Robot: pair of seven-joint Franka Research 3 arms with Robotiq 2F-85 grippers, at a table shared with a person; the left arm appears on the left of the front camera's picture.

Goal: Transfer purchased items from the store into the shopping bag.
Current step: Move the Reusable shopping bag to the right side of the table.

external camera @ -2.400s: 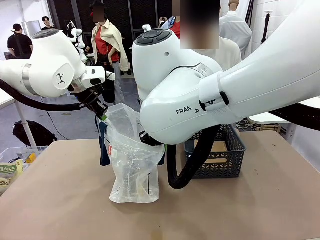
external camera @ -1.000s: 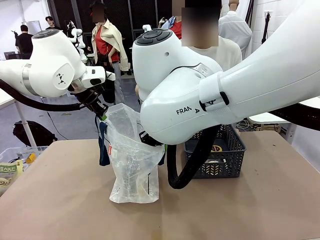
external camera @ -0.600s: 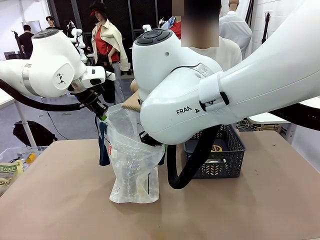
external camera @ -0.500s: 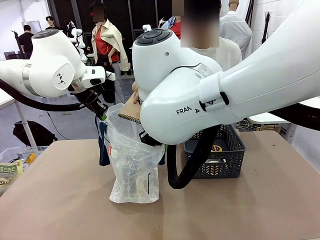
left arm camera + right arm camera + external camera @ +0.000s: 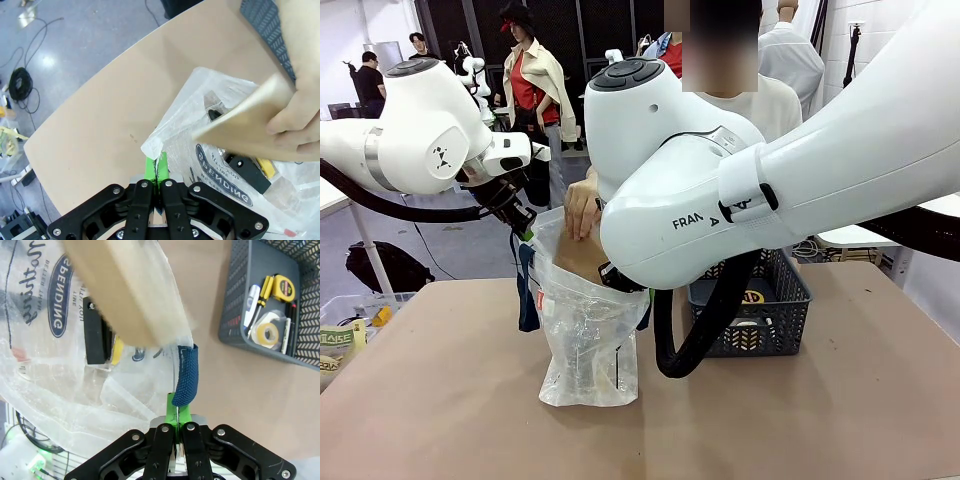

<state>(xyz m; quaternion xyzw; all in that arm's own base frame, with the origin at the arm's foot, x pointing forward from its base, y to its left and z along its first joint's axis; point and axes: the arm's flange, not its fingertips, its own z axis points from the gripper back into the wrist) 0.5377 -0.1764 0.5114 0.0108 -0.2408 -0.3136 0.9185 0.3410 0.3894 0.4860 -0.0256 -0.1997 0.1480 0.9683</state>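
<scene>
On the near part of the table [image 5: 440,420], the shopping bag [image 5: 585,345] is stood upright and is held open at its mouth from two sides. Its clear rim is pinched by the left gripper [image 5: 156,167], whose green pads are pressed together on the plastic. The navy strap [image 5: 186,375] on the opposite side is clamped in the same way by the right gripper [image 5: 177,415], jaws closed on the fabric. Inside the bag, a black item [image 5: 94,332] and a yellow item [image 5: 116,351] beside it are already lodged, so part of the transfer is judged to be done. Just above them, a flat tan item [image 5: 582,258] is held partway through the mouth by the person's hand [image 5: 582,205]; it is placed between the two grippers, near each but touched by neither. Farther back and to the right, the store [image 5: 775,320] is set apart from the bag. A yellow tape measure [image 5: 285,287], a roll of tape [image 5: 270,332] and a few pens are left in it, so several items are yet to be moved.
</scene>
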